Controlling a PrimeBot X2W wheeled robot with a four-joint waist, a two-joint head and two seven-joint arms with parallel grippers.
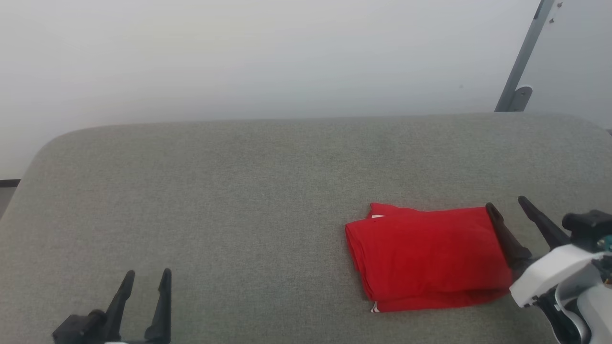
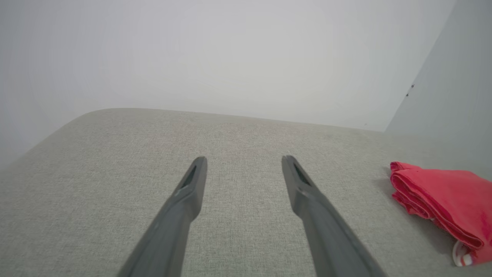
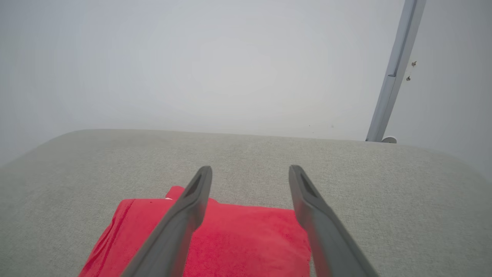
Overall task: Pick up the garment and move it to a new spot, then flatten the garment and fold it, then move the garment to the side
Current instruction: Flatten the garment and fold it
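Grey woven fabric covers the worktop (image 1: 239, 191) before you, its far corners rounded. Behind it is a plain pale wall (image 1: 239, 57), with a slanted grey metal pole (image 1: 523, 57) at the far right.

You will find the garment (image 1: 428, 255) on the right half of the worktop, toward the near edge. It is folded into a compact, roughly rectangular bright red packet that lies flat. Its top face is smooth, and the layers show as stacked folds along its left edge. A small fleck of white (image 1: 377, 216) peeks out at the far left corner. At the near left corner a bit of red-and-white striped trim (image 1: 374, 308) sticks out from under the fold. From the left wrist view you see the same packet side-on, with its rolled red edges one above another.

The right gripper (image 1: 505, 202) is at the garment's right edge with its two dark fingers spread wide and nothing between them. In the head view its left finger crosses the red edge. It does not touch the fabric but hangs well above it.

The left gripper (image 1: 147, 272) is well apart from the garment, at the near left over bare worktop. Its fingers are likewise parted and grasp nothing.
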